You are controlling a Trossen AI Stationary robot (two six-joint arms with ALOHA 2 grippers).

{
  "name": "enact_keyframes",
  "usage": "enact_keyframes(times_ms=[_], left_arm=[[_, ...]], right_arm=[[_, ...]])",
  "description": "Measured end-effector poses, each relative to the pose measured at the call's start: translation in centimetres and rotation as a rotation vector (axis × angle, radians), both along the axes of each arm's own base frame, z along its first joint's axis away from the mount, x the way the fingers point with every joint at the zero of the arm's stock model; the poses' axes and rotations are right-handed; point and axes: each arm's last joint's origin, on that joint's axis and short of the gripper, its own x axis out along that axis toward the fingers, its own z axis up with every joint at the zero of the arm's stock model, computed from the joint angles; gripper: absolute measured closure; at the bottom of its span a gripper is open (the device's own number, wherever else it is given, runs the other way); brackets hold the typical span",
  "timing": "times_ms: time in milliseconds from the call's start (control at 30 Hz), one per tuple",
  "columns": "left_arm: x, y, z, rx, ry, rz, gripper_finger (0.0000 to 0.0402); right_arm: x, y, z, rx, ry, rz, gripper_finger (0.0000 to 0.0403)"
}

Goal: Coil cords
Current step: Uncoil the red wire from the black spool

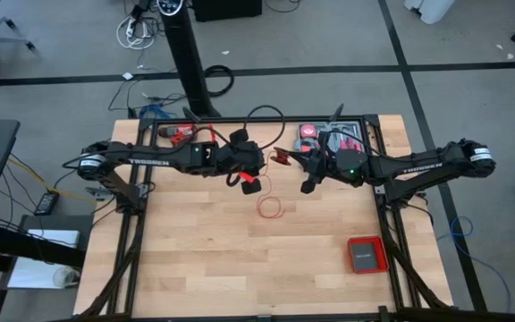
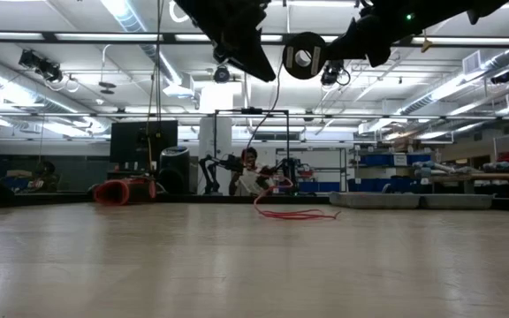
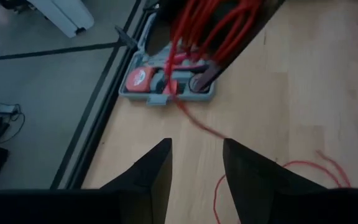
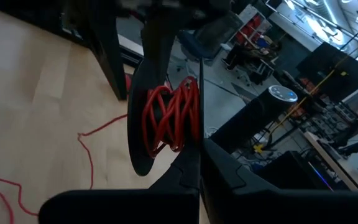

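Observation:
A black spool (image 1: 282, 158) wound with red cord (image 4: 169, 118) hangs above the middle of the table's far half. My right gripper (image 1: 306, 170) comes from the table's right and is shut on it. A loose strand runs down from the spool to a red loop (image 1: 271, 207) that lies on the table. The loop also shows in the low view (image 2: 294, 213). My left gripper (image 1: 254, 165) is open and empty just left of the spool. In its own wrist view (image 3: 196, 163) the fingers stand apart above table with red cord on it. My right gripper holds the spool by the rim of one black flange (image 4: 196, 140), pinched between its two fingers. The fingers come level from the table's right. The spool (image 2: 303, 55) is lifted clear of the table with its axle level, and the cord hangs slack below it.
A grey tool case (image 1: 333, 136) with red parts lies at the far right of the table and also shows in the left wrist view (image 3: 166, 84). A red tray (image 1: 366, 255) sits near the right front. A red item (image 1: 179, 134) lies at the far left edge.

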Motion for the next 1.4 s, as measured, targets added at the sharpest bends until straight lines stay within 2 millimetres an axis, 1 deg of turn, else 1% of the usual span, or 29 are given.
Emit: enact_keyframes(times_ms=[133, 367, 533, 700, 933, 1100, 1267, 1333, 1400], left_arm=[[0.1, 0.2, -0.2, -0.010, -0.022, -0.009, 0.0254], [0.1, 0.4, -0.4, -0.086, -0.050, -0.010, 0.0254], [0.1, 1.2, -0.4, -0.159, -0.078, 0.020, 0.0254], [0.1, 1.8, -0.2, -0.182, -0.114, 0.051, 0.0254], [0.4, 1.8, 0.3, -0.221, -0.192, 0.048, 0.0254], [0.5, 1.9, 0.3, -0.225, -0.205, 0.058, 0.0255], [0.4, 1.9, 0.2, -0.198, -0.174, 0.055, 0.0277], [0.3, 1.9, 0.1, -0.190, -0.168, 0.058, 0.0296], [0.3, 1.9, 0.1, -0.170, -0.159, 0.044, 0.0324]], right_arm=[[0.0, 0.0, 0.0, 0.000, 0.000, 0.000, 0.0403], [0.0, 0.0, 0.0, -0.008, 0.003, -0.009, 0.0403], [0.0, 0.0, 0.0, -0.014, 0.006, -0.015, 0.0403], [0.0, 0.0, 0.0, -0.007, 0.001, 0.007, 0.0403], [0.0, 0.1, 0.1, -0.003, -0.010, 0.025, 0.0403], [0.1, 0.1, 0.1, -0.002, -0.011, 0.030, 0.0403], [0.1, 0.1, 0.1, -0.002, -0.010, 0.032, 0.0403], [0.1, 0.1, 0.1, -0.001, -0.011, 0.032, 0.0403], [0.1, 0.1, 0.1, -0.001, -0.011, 0.036, 0.0403]])
